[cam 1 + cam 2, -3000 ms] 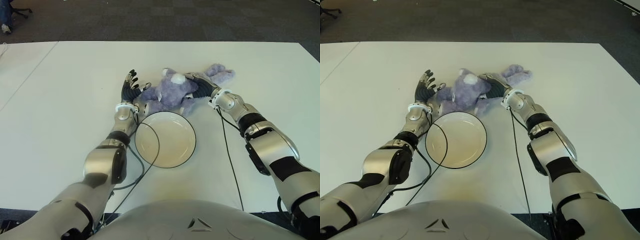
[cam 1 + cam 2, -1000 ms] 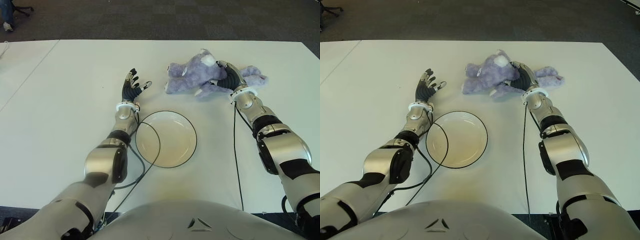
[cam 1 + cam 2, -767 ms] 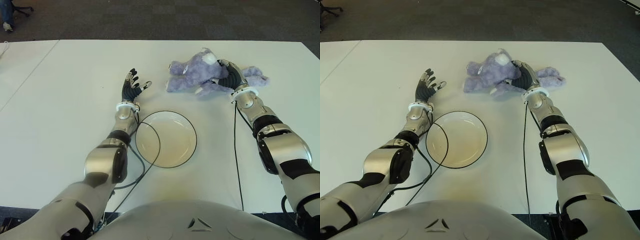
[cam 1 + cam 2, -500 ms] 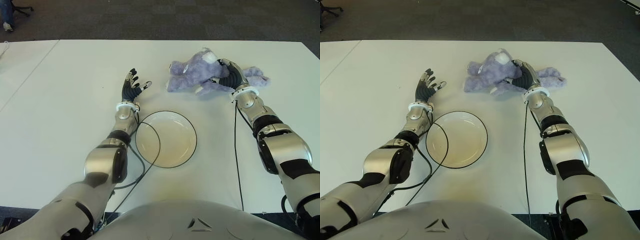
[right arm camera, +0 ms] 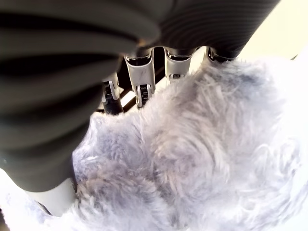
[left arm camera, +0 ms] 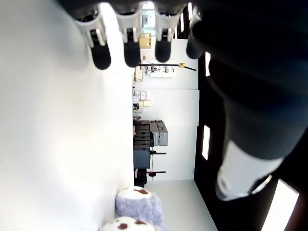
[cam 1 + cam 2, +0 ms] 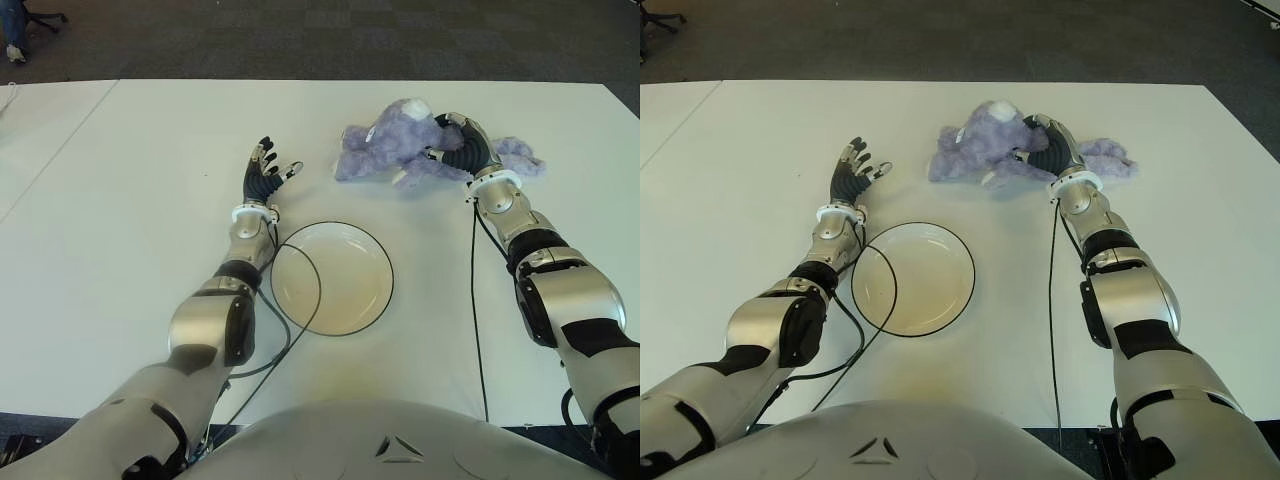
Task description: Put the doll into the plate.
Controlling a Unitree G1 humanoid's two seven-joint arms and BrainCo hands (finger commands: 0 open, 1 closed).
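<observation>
Doll (image 7: 400, 150) has drifted farther from the plate (image 7: 332, 277), right hand (image 7: 462, 150) fingers still clenched in its fur, left hand (image 7: 264, 178) spread empty: placement is losing ground.

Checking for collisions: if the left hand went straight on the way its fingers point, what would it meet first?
Nothing, it seems: the open left hand points across bare table; the doll lies off to its right.

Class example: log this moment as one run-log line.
right hand: gripping doll, beyond plate | left hand: open, left of plate | plate: empty | table
</observation>
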